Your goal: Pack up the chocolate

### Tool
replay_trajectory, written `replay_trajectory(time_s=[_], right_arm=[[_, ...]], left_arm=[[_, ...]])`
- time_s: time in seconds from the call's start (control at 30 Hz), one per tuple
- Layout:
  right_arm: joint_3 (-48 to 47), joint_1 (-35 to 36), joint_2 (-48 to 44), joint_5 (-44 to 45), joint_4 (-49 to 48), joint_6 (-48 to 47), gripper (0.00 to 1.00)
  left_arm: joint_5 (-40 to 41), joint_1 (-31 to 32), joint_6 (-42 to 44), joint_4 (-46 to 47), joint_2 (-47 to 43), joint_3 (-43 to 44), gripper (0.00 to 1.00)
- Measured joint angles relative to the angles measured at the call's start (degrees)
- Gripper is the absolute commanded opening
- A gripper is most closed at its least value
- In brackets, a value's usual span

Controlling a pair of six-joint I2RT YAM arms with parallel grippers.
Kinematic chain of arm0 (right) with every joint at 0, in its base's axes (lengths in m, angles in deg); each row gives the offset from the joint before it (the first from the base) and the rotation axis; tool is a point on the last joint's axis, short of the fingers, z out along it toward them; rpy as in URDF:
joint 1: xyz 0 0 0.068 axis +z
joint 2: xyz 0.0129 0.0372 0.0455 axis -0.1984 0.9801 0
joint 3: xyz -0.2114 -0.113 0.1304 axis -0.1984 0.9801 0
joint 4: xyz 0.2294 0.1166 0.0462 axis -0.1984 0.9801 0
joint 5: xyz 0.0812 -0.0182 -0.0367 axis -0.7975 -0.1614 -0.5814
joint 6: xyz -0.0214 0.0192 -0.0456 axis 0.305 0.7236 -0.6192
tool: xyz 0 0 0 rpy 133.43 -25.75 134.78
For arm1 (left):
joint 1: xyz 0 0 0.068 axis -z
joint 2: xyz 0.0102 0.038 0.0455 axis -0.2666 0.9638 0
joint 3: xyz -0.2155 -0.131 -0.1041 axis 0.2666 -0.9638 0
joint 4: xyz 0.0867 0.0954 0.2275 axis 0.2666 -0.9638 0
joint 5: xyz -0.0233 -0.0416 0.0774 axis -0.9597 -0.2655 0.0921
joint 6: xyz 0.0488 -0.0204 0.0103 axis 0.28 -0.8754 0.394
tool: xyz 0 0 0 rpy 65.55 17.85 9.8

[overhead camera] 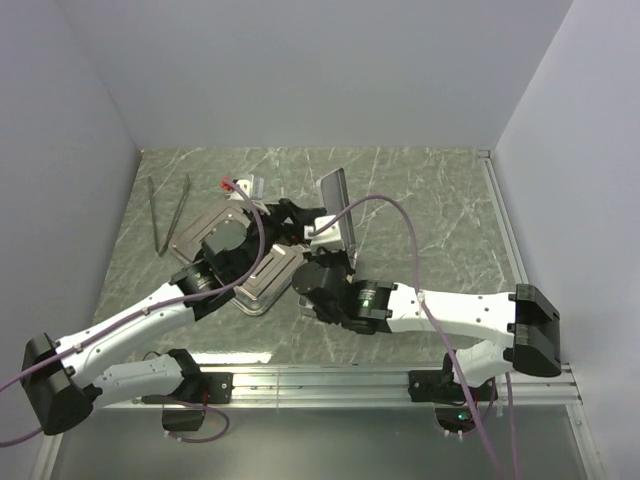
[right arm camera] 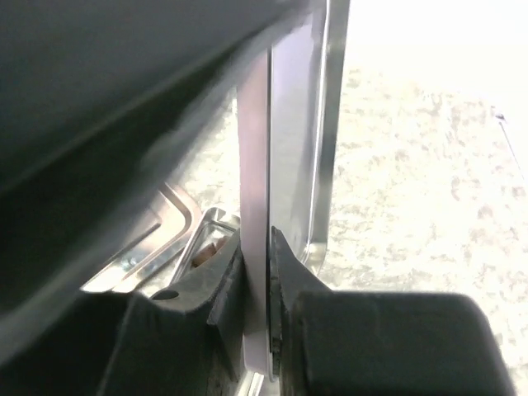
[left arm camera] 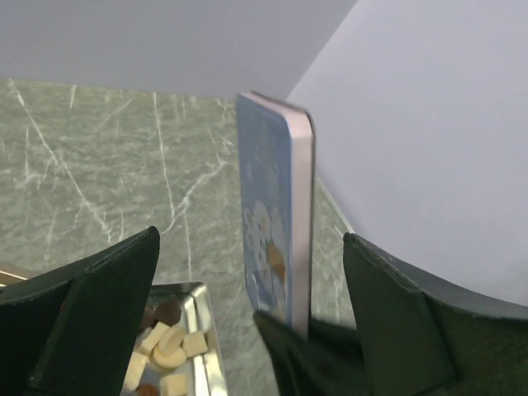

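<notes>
Far left on the green marbled counter (overhead camera: 430,220) I see a pair of metal tongs (overhead camera: 165,215) lying well apart from the action. My left hand (left arm camera: 249,239) is spread wide and has nothing in it; its two dark fingers (left arm camera: 107,289) stand either side of the blue-printed lid (left arm camera: 268,214) with a clear gap on each side. Just below that left finger, on the left wrist view, the chocolate (left arm camera: 169,346) sits in a shiny metal container (left arm camera: 206,346): cream cubes with a couple of dark brown lumps among them, piled in the corner that I can see. The lid is upright in the air, print facing left, beside the container. My right hand (right arm camera: 257,239) is pinched tight on the lid's lower edge and holds it up, one finger on each face.
</notes>
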Motion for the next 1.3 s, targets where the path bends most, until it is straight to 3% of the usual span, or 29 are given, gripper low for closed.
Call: replay_trajectory(time_s=[0.13, 0.3, 0.47, 0.67, 0.97, 1.2, 1.23, 1.3], right_arm=[[2.78, -5.11, -4.17, -5.90, -0.96, 1.55, 0.00], [11.17, -10.21, -15.47, -16.59, -5.57, 1.92, 0.00], [17.88, -11.28, -28.48, -28.79, -12.09, 2.23, 0.00], [25.03, -14.56, -39.45, -43.19, -19.02, 4.70, 0.00], [29.22, -17.51, -42.03, -62.75, -23.12, 10.36, 0.00], [31.67, -18.36, -43.65, -74.77, -27.02, 15.43, 0.00], [31.80, -18.49, -43.74, -76.26, -27.50, 16.09, 0.00], [31.80, -18.73, -43.41, -78.44, -28.70, 17.22, 0.00]], left_arm=[[-2.34, 0.15, 4.46, -0.13, -5.53, -3.37, 0.99], [-16.94, -7.56, 7.13, 9.55, -13.64, -15.30, 0.99], [-33.99, -17.03, 4.76, 20.04, -7.02, -18.05, 1.00], [-48.09, -18.21, 0.20, 31.08, 0.61, -18.86, 0.99], [-54.18, -18.32, -5.18, 46.03, 1.03, -20.11, 0.99], [-54.03, -18.32, -5.25, 46.93, 2.54, -20.11, 0.99], [-54.14, -18.32, -5.33, 46.95, 2.97, -20.11, 0.98], [-54.36, -18.32, -6.01, 47.36, 3.76, -20.11, 0.86]])
